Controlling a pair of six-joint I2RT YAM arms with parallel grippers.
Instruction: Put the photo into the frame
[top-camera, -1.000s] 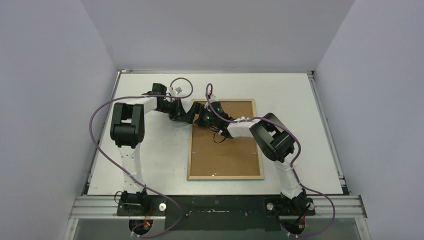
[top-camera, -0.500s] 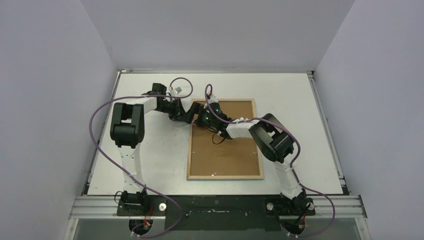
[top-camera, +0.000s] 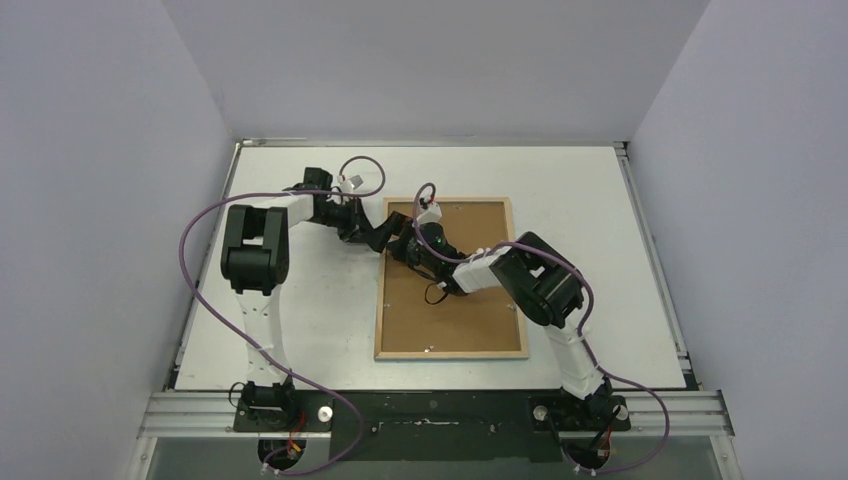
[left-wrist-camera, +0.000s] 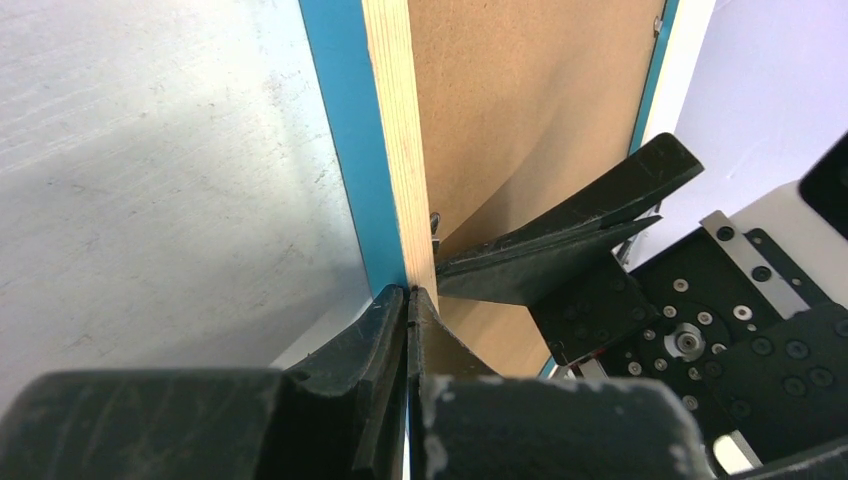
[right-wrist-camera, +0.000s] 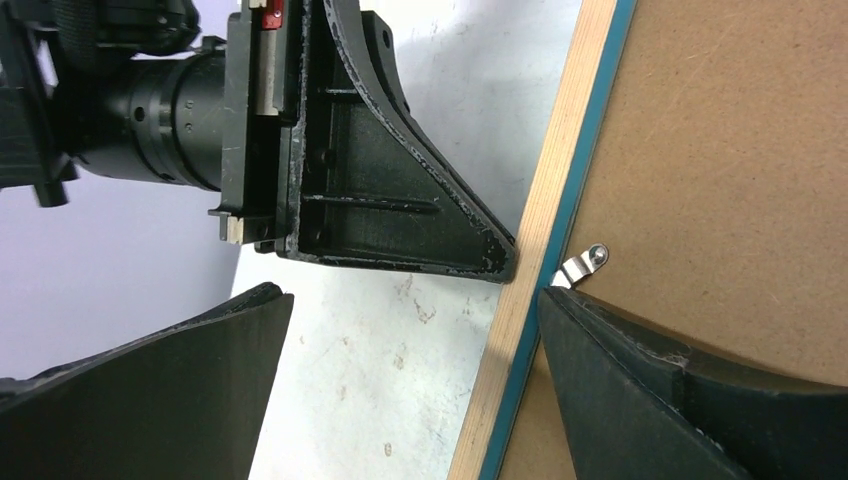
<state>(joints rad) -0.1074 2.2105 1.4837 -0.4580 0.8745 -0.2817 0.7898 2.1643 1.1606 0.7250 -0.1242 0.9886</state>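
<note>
On the white tabletop (top-camera: 300, 330), a large rectangular picture frame (top-camera: 450, 354) with a thin bright-blue border lies flat with its light wooden reverse side up. It sits nearer the right arm's side than the left. A plain brown backing board (top-camera: 450, 325) fills its opening.

At the frame's left rail, close to its far-left corner, the black left gripper (left-wrist-camera: 408, 300) reaches in from the table side. Its fingers (left-wrist-camera: 380, 330) are pressed together with nothing between them, and their joined tips touch the outer edge of the wooden rail.

Just beside that spot, the black right gripper (right-wrist-camera: 415, 300) hangs over the same rail with its fingers spread wide. They straddle the wood: one finger over bare table outside the frame, the other over the backing board inside it. Whether either finger touches the surface below cannot be told. A small bent silver metal clip (right-wrist-camera: 580, 268) is fixed to the board just inside the rail, right at the tip of the inner finger.
</note>
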